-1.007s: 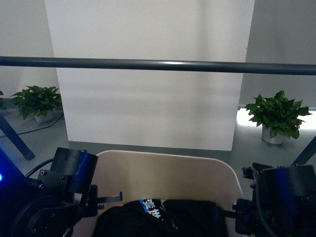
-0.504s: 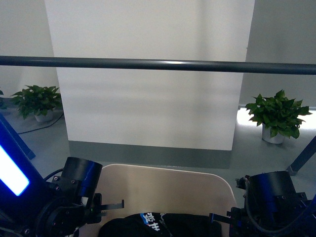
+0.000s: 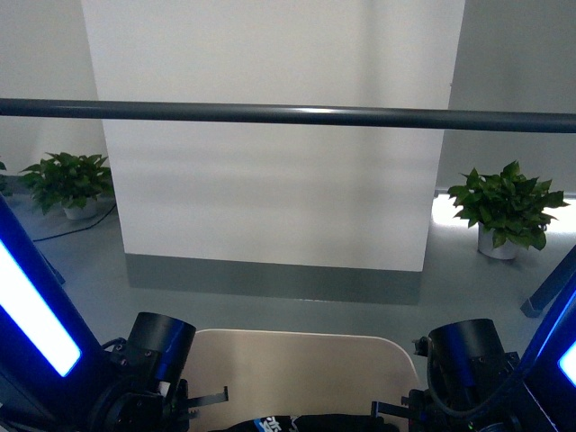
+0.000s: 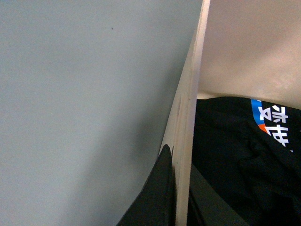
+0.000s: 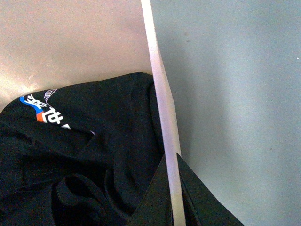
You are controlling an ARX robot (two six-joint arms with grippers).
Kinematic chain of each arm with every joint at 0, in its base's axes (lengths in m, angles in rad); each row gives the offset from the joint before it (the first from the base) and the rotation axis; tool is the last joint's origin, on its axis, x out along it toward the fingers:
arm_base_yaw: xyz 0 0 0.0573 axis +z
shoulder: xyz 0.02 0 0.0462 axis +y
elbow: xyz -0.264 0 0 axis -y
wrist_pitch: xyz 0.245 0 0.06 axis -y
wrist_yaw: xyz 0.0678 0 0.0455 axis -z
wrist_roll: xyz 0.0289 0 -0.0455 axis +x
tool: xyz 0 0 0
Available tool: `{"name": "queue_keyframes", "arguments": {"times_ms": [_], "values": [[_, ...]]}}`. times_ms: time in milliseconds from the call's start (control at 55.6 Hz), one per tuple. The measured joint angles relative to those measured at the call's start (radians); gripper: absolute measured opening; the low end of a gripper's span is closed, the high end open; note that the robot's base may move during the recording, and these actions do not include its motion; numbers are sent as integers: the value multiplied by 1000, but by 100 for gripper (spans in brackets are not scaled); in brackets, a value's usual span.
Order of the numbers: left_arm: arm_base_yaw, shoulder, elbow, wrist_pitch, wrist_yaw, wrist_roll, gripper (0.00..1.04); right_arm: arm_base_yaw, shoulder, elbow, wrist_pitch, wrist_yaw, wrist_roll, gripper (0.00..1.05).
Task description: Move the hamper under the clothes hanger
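The beige hamper (image 3: 301, 364) shows at the bottom of the front view, with black clothes (image 3: 306, 421) inside. The clothes hanger's dark grey bar (image 3: 288, 114) runs across the view above and beyond it. My left gripper (image 4: 181, 188) is shut on the hamper's left rim (image 4: 188, 108), one finger outside and one inside. My right gripper (image 5: 174, 197) is shut on the right rim (image 5: 160, 94) the same way. Black clothes with a blue and white print (image 5: 70, 155) fill the hamper; they also show in the left wrist view (image 4: 244, 155).
A white panel (image 3: 270, 180) stands behind the bar. Potted plants sit on the grey floor at the left (image 3: 67, 184) and right (image 3: 504, 211). A rack leg (image 3: 549, 288) slants at the right edge. Blue-lit arm parts (image 3: 31, 310) rise at both sides.
The hamper has sunk lower in the front view and both arms with it. More grey floor shows between the hamper and the panel. The bar has stayed in place.
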Motion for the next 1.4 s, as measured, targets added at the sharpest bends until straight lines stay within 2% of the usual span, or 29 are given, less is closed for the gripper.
{"name": "queue_keyframes", "arguments": {"times_ms": [1295,1403], "values": [[-6,36,49,-59,4,-29,4,16,79,131,-114,41,-41,2],[-6,39,54,-66,11,-53,15,17,80,134,-116,41,-38,5]]}}
